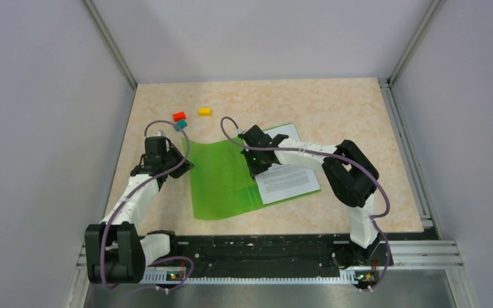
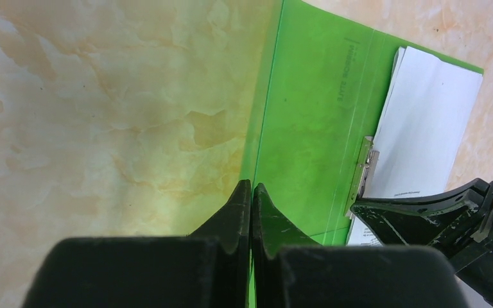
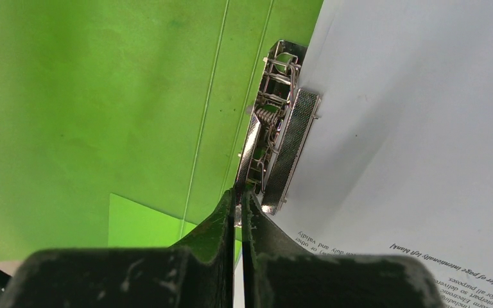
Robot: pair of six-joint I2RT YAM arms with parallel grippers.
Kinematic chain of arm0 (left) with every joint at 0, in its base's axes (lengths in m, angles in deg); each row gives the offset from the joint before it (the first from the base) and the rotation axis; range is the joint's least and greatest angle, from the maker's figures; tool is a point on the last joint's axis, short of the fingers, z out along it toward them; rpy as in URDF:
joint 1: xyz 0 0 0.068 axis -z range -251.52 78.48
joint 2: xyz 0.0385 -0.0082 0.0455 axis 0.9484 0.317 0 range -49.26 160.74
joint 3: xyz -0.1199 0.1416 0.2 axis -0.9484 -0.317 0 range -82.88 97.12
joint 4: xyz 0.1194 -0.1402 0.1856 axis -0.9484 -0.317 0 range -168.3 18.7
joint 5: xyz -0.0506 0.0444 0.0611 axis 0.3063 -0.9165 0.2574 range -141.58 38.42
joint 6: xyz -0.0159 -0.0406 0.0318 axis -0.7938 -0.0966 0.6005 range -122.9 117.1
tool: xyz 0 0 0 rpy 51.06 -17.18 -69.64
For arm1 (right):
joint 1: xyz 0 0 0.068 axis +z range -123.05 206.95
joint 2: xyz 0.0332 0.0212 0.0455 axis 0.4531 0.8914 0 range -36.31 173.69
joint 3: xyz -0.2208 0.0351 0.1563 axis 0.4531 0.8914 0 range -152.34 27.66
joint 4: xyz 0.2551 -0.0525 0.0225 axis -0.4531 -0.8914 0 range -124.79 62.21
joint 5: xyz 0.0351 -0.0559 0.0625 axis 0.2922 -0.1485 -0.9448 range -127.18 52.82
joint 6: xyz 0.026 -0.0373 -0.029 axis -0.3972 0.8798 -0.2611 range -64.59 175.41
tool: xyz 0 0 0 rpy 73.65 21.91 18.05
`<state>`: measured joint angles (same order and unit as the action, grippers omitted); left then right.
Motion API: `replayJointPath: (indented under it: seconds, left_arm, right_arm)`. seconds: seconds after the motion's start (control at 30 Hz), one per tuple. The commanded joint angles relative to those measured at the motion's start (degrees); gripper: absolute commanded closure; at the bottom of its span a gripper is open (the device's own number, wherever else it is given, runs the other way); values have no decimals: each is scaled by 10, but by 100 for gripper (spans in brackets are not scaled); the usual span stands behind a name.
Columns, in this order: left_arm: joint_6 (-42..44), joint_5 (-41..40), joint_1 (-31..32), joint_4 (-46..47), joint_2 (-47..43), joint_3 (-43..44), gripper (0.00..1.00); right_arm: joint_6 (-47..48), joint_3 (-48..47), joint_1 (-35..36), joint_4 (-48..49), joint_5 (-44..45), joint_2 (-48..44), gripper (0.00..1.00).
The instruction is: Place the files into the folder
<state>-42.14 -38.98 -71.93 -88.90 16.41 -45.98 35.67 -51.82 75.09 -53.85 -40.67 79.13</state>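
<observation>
The files point(image 1: 289, 179) are a thin stack of white printed sheets lying on the right-hand half of the open green folder point(image 1: 221, 179), which sits mid-bench point(image 1: 334, 109). Their inner edge runs right along the metal clip point(image 3: 276, 141) on the spine. In the right wrist view the clip's bar looks to sit over the paper edge, but it's hard to say if it's snapped down.

The left pincer point(image 2: 251, 186) has its jaws together on the free edge of the folder's left cover and holds that flap up, so the bench shows green-tinted through it. The right pincer point(image 3: 239, 191) is closed too, tips right at the near end of the clip. Can't tell if it's nipping a bit of metal or just pushing on it.

Handling-wise, the paper's light and floppy, and the sheets will probably slide over each other and over the slick plastic. Any nudge should go flat toward the spine, not a pinch on one corner. The cover looks thin, bendy and slippery, so an edge grip like the left one's is about the only option, and it'll likely want to flop. The clip's the only stiff bit. Going by this, the sheets look basically in, and what's left is securing the clip and folding the cover over.
</observation>
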Motion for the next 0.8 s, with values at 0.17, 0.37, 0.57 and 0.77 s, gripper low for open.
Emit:
replayJointPath:
  seconds: [0.17, 0.37, 0.57, 0.77]
  left_arm:
    - [-15, 70, 16, -23, -7, -7, 100]
    - [-2, 62, 16, -36, -6, 10, 100]
    - [25, 56, 16, -60, -1, 37, 100]
    - [57, 57, 16, -84, 8, 68, 100]
  right_arm:
    - [-41, 29, 31, 15, -96, 18, 100]
    - [-44, 20, 30, -1, -70, -6, 100]
    - [-47, 15, 31, -12, -48, -27, 100]
    - [-46, 4, 31, -25, -25, -48, 100]
